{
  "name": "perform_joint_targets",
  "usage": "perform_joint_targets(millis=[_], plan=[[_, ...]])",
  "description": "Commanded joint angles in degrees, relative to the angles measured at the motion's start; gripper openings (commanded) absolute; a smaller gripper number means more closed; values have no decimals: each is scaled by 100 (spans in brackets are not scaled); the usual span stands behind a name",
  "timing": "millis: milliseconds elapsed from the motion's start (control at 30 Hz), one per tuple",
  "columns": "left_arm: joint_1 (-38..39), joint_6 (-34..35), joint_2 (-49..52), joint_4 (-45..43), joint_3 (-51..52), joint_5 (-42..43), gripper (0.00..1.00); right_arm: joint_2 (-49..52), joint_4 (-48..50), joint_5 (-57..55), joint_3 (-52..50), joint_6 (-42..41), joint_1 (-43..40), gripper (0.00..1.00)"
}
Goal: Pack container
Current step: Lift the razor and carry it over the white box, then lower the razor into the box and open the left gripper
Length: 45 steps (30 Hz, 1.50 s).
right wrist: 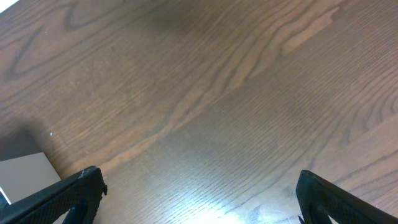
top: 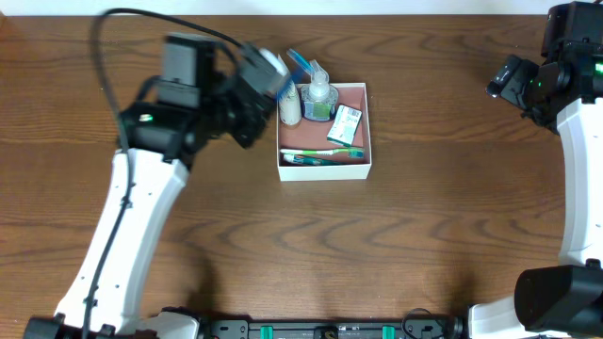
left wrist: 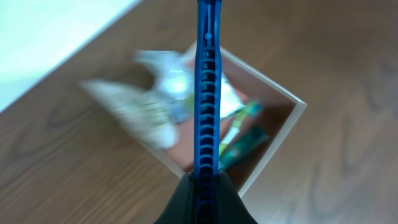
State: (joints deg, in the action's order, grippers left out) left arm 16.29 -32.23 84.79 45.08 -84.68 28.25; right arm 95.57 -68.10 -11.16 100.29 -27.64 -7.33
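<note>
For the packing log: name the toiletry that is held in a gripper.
The blue ribbed handle, clamped in the left gripper and raised near the container. The green toothbrush and soap box lie inside it, ungripped.

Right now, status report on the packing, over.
Left gripper shut on blue handle at container corner. Right gripper open, well away. Container part full; path looks clear.

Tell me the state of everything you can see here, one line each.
box: open, upright, partly packed.
left fingers: shut on the blue handle, above the box.
blue handle: held, not yet in the box.
right fingers: open, empty, over the table.
bottle: standing in the box.
soap box: lying in the box.
toothbrush: lying along the box's front wall.
</note>
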Motion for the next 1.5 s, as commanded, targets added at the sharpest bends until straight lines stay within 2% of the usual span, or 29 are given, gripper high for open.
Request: perform_joint_targets(millis=[0,267,467,800,867,933,1000,1067,1200,1467], plan=[[337,-695,245,44,-17,79,6,2,-7,-20,7,-59,-15,99],[909,-1051,1010,94,-17,-1163,6,2,-9,-20,7,-59,-15,99],[966,-1392,1692,94,-17,-1834,6,2,-9,-20,9,-59,-15,99],[979,-1464,2041,74,-17,-1886,7,2,-7,-20,9,-59,-15,99],[997,-1462,2037,74,-17,-1882,17,2,-9,-20,9,-59,-15,99],[1036,-1438,2037,72,-20,-1843,39,2,-9,-20,7,-59,-15,99],[1104,-1425,2033,72,-20,-1843,54,2,-7,-20,9,-59,-15,99],[1189,-1425,2031,70,-20,-1845,64,2,-7,-20,7,-59,-15,99],[1360,-1425,2026,68,-20,-1847,70,2,-9,-20,9,-59,-15,99],[1716,-1349,1471,52,-22,-1845,71,2,-9,-20,7,-59,-15,99]])
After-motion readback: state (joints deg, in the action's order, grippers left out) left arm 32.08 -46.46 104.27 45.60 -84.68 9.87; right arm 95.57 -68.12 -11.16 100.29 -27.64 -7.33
